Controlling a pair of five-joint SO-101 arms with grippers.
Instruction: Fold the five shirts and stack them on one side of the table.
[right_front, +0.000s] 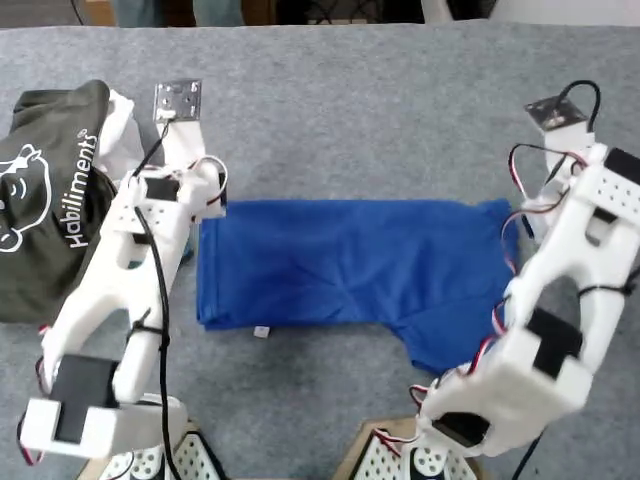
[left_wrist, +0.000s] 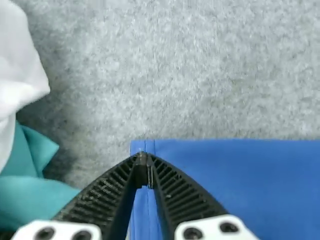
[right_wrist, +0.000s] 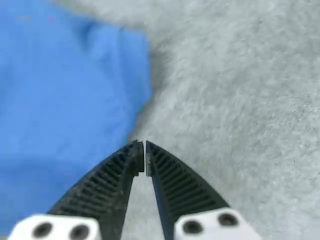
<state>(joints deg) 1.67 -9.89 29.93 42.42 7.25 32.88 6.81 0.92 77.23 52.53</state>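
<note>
Left tool (left_wrist: 143, 161): fingers drawn together, tips hovering over the corner of the blue shirt (left_wrist: 240, 185) where its hem meets the grey surface (left_wrist: 200, 65).

Right tool (right_wrist: 145, 152): fingers nearly touching at the tips with nothing between them. It is poised over the bare surface (right_wrist: 240, 100), just beside the edge of the blue shirt (right_wrist: 60, 100).

In the high view the blue shirt (right_front: 340, 260) lies flat in the middle of the surface (right_front: 350, 120), between the two arms. It is folded into a long band, and one sleeve juts out toward the robot at the right end.

Beside the left tool lie a white garment (left_wrist: 15, 75) and a teal garment (left_wrist: 25, 185), the white one partly over the teal.

A dark green shirt (right_front: 50, 200) with white print sits bunched at the left edge of the surface, next to the left arm.
</note>
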